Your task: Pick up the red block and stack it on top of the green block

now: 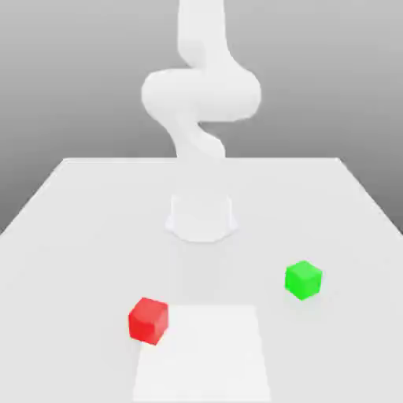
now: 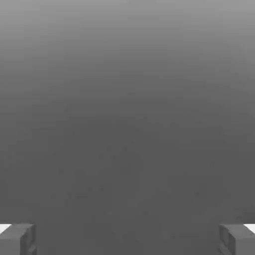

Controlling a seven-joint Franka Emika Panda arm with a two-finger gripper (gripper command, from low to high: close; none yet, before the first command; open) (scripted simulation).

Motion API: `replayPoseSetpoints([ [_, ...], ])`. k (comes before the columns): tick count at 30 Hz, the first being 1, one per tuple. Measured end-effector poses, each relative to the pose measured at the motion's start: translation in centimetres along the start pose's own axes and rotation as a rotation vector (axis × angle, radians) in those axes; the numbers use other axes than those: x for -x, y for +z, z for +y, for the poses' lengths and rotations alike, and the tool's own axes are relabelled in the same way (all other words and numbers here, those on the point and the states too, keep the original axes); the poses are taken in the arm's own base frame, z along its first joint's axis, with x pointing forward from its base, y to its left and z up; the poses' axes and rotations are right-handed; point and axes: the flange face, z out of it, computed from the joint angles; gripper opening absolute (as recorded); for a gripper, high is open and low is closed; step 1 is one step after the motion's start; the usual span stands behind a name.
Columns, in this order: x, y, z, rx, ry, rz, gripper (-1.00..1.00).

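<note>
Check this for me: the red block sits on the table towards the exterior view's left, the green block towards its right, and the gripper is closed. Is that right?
Not quite: the gripper is open, its two fingers wide apart in the hand view. The red block and green block are as you said.

Saw a pale, smooth worktop (image 1: 79, 236) with a brighter four-sided patch (image 1: 206, 362) toward its near side, and, beyond its far edge and corners, a plain grey backdrop (image 1: 71, 71) darkening downward.
</note>
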Motion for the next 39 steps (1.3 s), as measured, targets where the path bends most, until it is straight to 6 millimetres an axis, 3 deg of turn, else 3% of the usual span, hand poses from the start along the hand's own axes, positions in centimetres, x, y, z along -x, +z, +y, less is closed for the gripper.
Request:
replayPoseSetpoints([
  [4, 0.7, 10.3, 3.9, 0.119, 0.07, -0.096, 0.0],
  [8, 2.8, 18.9, 9.1, 0.24, 0.138, -0.183, 0.0],
  [12, 6.4, 26.0, 15.5, 0.37, 0.207, -0.265, 0.0],
  [16, 10.9, 30.9, 22.4, 0.502, 0.272, -0.337, 0.0],
  [19, 14.1, 33.2, 27.1, 0.589, 0.314, -0.378, 0.0],
  [25, 17.1, 37.5, 30.5, 0.608, 0.319, -0.388, 0.0],
  [26, 17.5, 38.0, 30.9, 0.608, 0.32, -0.388, -1.0],
  [33, 17.5, 38.0, 30.9, 0.608, 0.32, -0.388, -1.0],
  [39, 15.2, 34.2, 28.4, 0.608, 0.321, -0.388, -1.0],
])
